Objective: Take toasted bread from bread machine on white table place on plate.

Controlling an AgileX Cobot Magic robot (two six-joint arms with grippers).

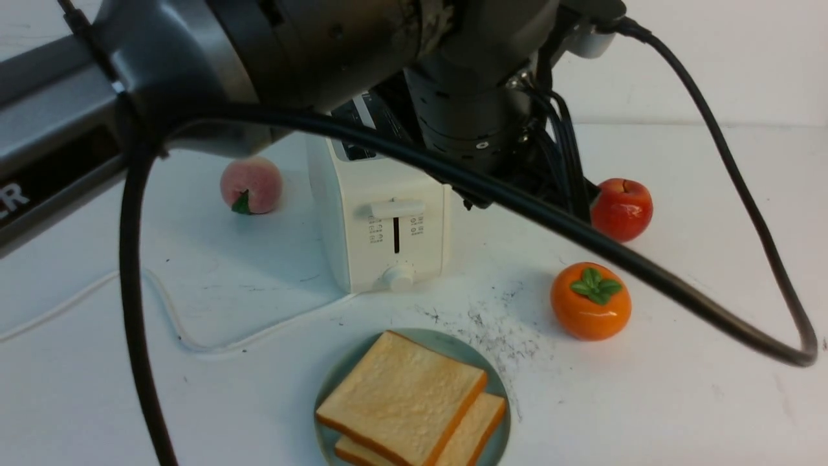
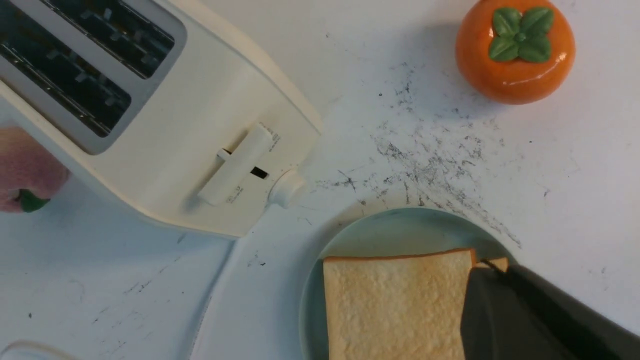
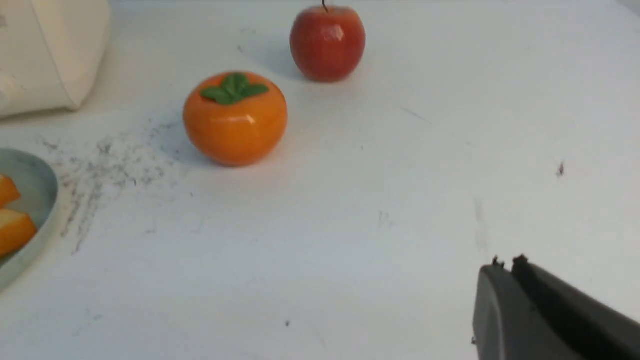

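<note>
Two slices of toasted bread lie stacked on the plate (image 1: pixel 446 341) at the front of the white table (image 1: pixel 679 401): the top slice (image 1: pixel 404 398) overlaps the lower slice (image 1: pixel 477 421). The bread machine (image 1: pixel 381 213) stands behind the plate. In the left wrist view both its dark slots (image 2: pixel 65 75) are empty. My left gripper (image 2: pixel 489 265) is shut and empty, hovering over the top slice's (image 2: pixel 395 305) edge above the plate (image 2: pixel 385 232). My right gripper (image 3: pixel 507 262) is shut and empty over bare table, right of the plate (image 3: pixel 30 185).
An orange persimmon (image 1: pixel 590 301) and a red apple (image 1: pixel 621 208) sit right of the toaster, a peach (image 1: pixel 251 185) left of it. The toaster's white cord (image 1: pixel 194 340) runs across the left table. My left arm and its black cable (image 1: pixel 647 265) cross the front view.
</note>
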